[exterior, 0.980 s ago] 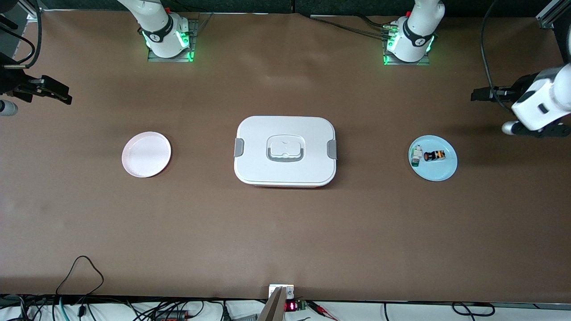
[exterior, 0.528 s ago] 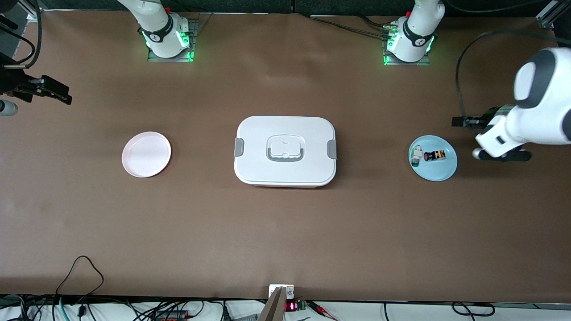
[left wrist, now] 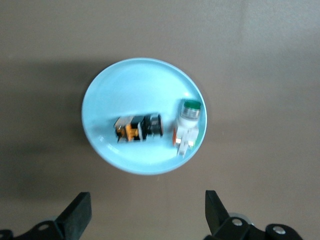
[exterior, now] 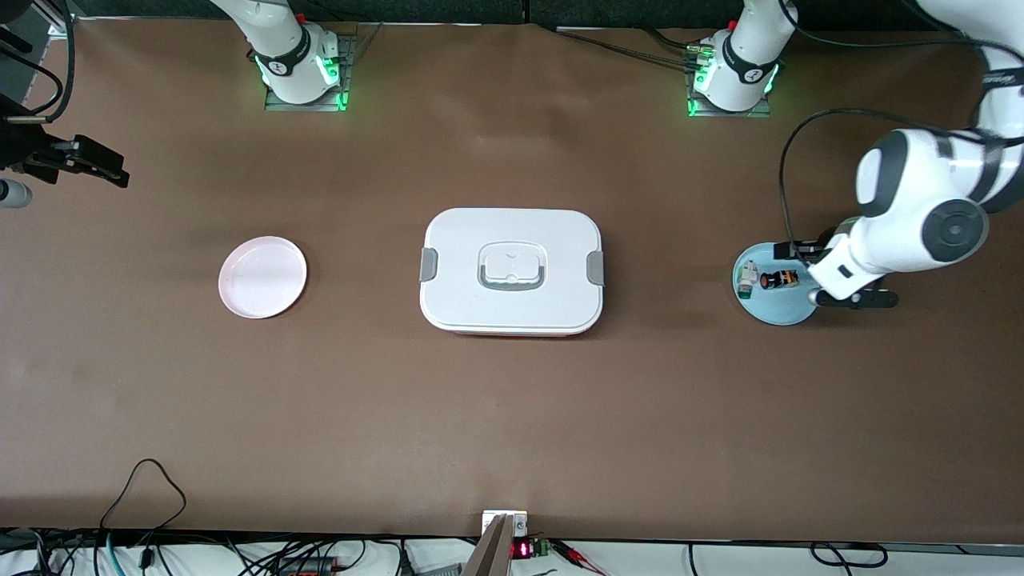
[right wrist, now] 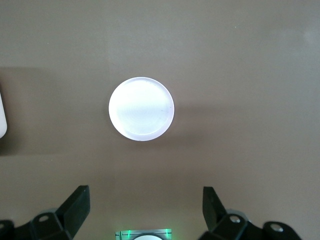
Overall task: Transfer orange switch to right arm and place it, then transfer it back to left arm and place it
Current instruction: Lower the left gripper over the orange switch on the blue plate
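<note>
The orange switch (exterior: 778,279) lies on its side on the light-blue plate (exterior: 780,310), beside a white switch with a green end (exterior: 747,278). It also shows in the left wrist view (left wrist: 137,127). My left gripper (left wrist: 146,215) is open and empty, up in the air over the plate's edge toward the left arm's end of the table; the left hand (exterior: 840,268) covers that edge in the front view. The white box (exterior: 512,232) stands at the table's middle. My right gripper (right wrist: 145,210) is open, empty, high over the table and waits.
A pink plate (exterior: 262,277) lies empty toward the right arm's end, and it also shows in the right wrist view (right wrist: 141,108). The box's corner (right wrist: 1,117) shows at that view's edge. Cables lie along the table edge nearest the front camera.
The left arm has swung in from the table's end and come over the light-blue plate's edge. The right arm, the box, the plates and the switches have not moved.
</note>
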`<action>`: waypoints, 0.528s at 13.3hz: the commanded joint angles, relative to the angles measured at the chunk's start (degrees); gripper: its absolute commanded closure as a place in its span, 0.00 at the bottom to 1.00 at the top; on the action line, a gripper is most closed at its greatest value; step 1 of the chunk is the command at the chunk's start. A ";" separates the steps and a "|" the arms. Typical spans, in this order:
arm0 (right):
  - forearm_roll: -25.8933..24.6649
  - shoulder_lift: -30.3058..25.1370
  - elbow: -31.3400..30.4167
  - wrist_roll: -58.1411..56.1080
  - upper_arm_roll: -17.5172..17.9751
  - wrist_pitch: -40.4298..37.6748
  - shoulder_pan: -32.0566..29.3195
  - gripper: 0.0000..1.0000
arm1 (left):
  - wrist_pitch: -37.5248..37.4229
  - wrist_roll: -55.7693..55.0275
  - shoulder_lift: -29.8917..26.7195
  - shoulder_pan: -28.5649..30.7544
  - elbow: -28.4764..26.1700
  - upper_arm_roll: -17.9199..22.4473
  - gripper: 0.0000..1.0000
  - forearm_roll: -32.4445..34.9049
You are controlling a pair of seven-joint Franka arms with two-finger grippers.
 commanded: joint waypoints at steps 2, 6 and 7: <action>0.65 -0.28 0.67 0.31 0.17 -0.98 -0.16 0.00 | 10.02 -0.58 2.35 0.80 -4.51 0.04 0.00 1.23; 0.65 -0.28 0.67 0.39 0.17 -0.98 -0.16 0.00 | 18.56 0.38 3.84 2.39 -9.35 0.04 0.00 1.23; 0.65 -0.28 0.67 0.39 0.17 -0.98 -0.16 0.00 | 18.74 0.56 4.37 2.82 -9.26 0.04 0.00 1.23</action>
